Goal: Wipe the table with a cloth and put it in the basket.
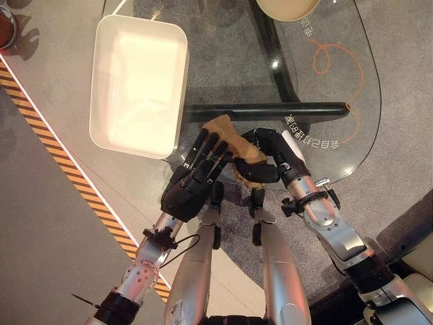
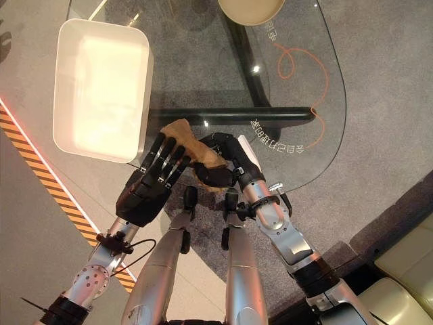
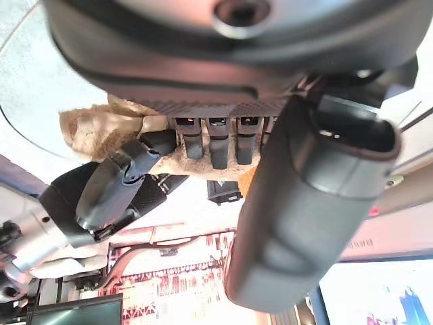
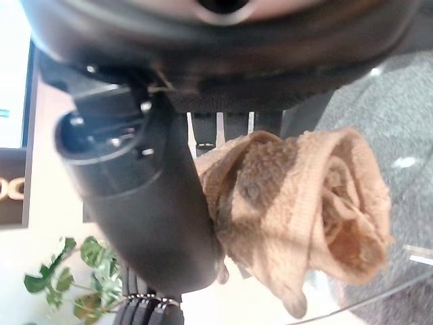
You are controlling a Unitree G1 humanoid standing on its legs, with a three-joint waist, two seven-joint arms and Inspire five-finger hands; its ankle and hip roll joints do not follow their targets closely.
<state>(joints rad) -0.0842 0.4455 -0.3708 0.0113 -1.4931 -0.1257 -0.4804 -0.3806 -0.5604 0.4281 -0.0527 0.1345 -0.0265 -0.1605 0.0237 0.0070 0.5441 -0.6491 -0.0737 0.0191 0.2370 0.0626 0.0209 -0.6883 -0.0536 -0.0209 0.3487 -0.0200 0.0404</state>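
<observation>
You are working over a glass bench point(image 1: 318, 101) with a rounded edge, and the largest thing on it is the white rectangular basket point(image 1: 139, 81), which sits at the bench's left side with its near corner just beyond your two robot hands. At the far edge a round tan bowl point(image 1: 287, 8) shows in part. The brown cloth point(image 1: 233, 139) is bunched above the near edge of the bench, just beside the basket's near right corner. The right robot hand point(image 1: 270, 159) has its fingers and thumb curled round the cloth; the right wrist view shows the wad gathered against the palm. The left robot hand point(image 1: 196, 176) is held up with straight fingers spread, their tips touching the cloth's left side and gripping nothing. By my reading the cloth is being held up off the bench, and the transfer to the basket is not yet made. To do it well, keep the right grip firm on the bulk of the cloth so no tail drags, let the left fingers clear before you move across, raise the cloth above the basket's wall, and release only once it hangs inside the rim.
</observation>
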